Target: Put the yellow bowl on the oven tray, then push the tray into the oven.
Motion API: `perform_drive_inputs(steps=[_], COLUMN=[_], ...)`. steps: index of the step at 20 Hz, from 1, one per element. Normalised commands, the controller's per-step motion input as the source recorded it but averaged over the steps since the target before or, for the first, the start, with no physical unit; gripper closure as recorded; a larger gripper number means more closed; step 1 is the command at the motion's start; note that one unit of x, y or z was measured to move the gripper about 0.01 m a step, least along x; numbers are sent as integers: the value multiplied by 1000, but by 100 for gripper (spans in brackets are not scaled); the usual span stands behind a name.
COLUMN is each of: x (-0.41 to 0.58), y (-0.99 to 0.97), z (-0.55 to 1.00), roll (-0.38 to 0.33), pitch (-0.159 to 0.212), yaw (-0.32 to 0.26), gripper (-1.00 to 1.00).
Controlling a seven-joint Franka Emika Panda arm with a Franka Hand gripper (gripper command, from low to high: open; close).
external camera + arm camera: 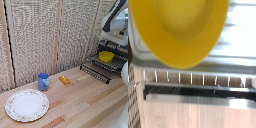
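With the yellow dish (105, 56) resting on the baking sheet (115, 63), we should grip the sheet's near rim squarely; our grabber is almost fully open.

The yellow dish (105, 56) looks like smooth plastic with a soft sheen, even in the blurred wrist view (178, 30). Beneath it, the baking sheet (116, 64) is ridged grey metal with a brushed, dully reflective finish (235, 35). The table (85, 102) is pale wood with visible grain, matt. The white plate (27, 105) appears glazed and glossy, with a patterned rim. The blue cup (44, 81) looks like matt plastic. The backdrop panels (40, 35) have a coarse woven texture.
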Motion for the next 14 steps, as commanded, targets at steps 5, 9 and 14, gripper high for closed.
perform_drive_inputs(steps=[5, 9, 14], x=[-39, -88, -117], y=[498, 483, 381], z=[283, 238, 197], roll=[-117, -117, -140], pitch=[329, 345, 328], yaw=[130, 139, 169], gripper=[-100, -100, -100])
